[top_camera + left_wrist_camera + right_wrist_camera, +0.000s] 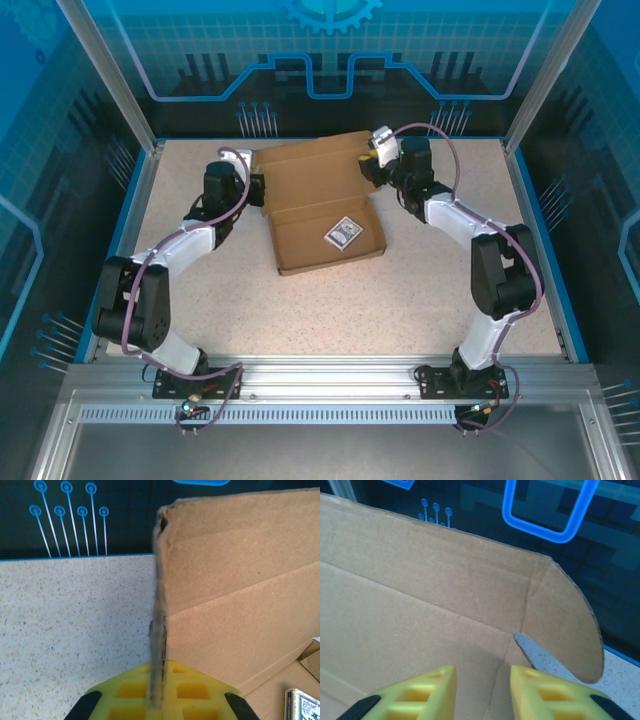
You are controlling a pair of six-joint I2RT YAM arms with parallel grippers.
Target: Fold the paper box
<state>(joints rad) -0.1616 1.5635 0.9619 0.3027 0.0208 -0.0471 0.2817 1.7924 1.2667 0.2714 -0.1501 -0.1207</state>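
From the overhead camera I saw the paper box (310,200) lying on the speckled table (400,300) in the upper middle of the frame, between my two arms. Its near part formed a shallow open tray, and a wide panel reached from it toward the top of the frame. A small white-edged card (343,233) with a dark picture lay inside the tray, toward its right side.

The left end effector (258,188) sat at the box's left edge. On the left wrist camera, the left end effector (159,675) was clenched on the paper box (240,580). A thin side flap (159,605) stood upright, seen edge-on, and ran down the centre of the frame into the yellow fingers (195,690), which pinched it. A corner of the card (302,702) showed at the lower right, and the table (75,620) lay at the left.

The right end effector (368,165) was at the box's upper right corner. On the right wrist camera, the right end effector (482,675) was released, its fingers apart with nothing between them. It pointed at the inner face of the paper box (420,590), beside a rounded flap (570,630) at the right of the frame.
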